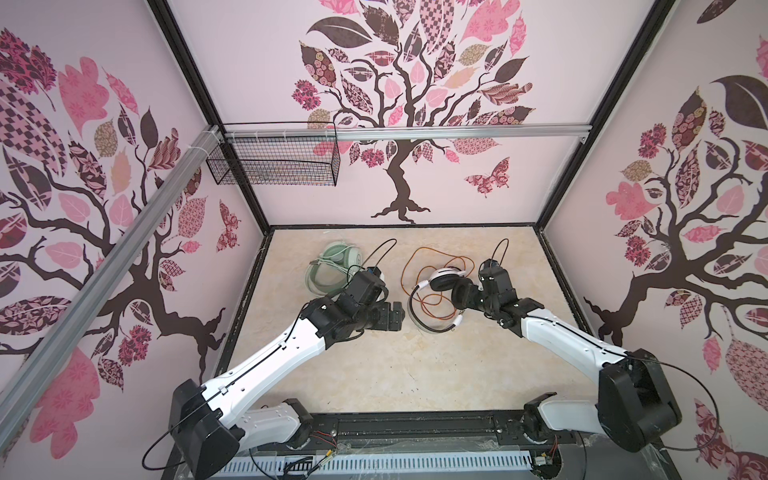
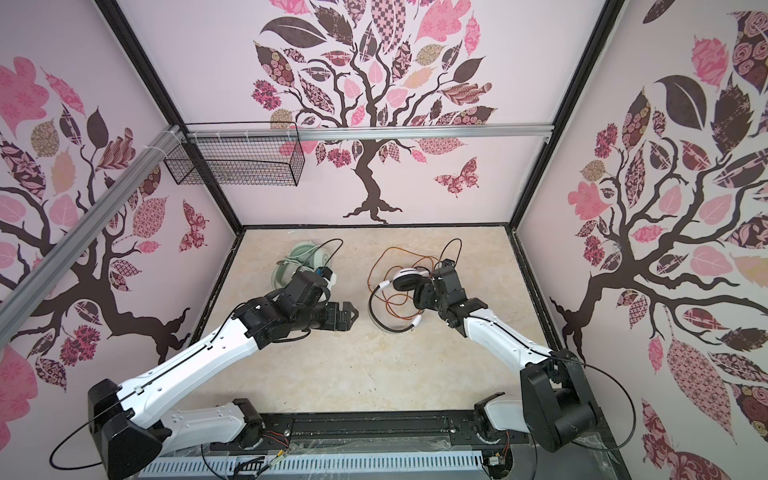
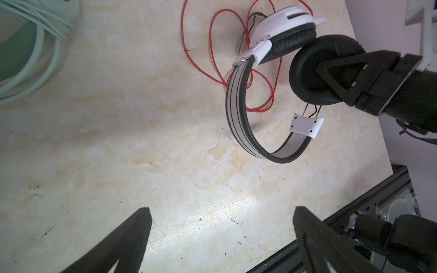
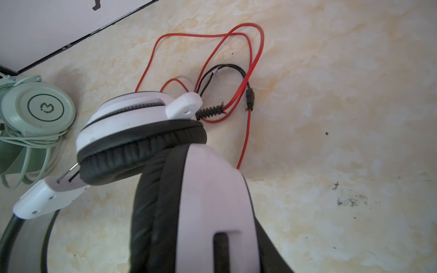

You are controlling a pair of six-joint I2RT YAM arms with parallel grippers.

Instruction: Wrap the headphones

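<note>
The white headphones (image 1: pixel 442 277) with black pads lie right of the table's middle, headband (image 3: pixel 236 106) toward the front. Their orange-red cord (image 1: pixel 411 257) sprawls in loose loops behind and under them, also in the right wrist view (image 4: pixel 248 47). My right gripper (image 1: pixel 461 297) is shut on the nearer ear cup (image 4: pixel 208 201), which is raised and tilted against the other cup (image 3: pixel 283 30). The mint-green headphones (image 1: pixel 340 259) sit at the back left with their pale cord (image 3: pixel 47 26) wound round them. My left gripper (image 1: pixel 397 318) hangs open and holds nothing, just left of the white headband, fingertips (image 3: pixel 144 215) wide apart.
A black wire basket (image 1: pixel 274 162) hangs on the back wall, upper left, under an aluminium rail (image 1: pixel 415 133). Patterned walls close the table on three sides. A black frame bar (image 1: pixel 415 428) runs along the front edge between the arm bases.
</note>
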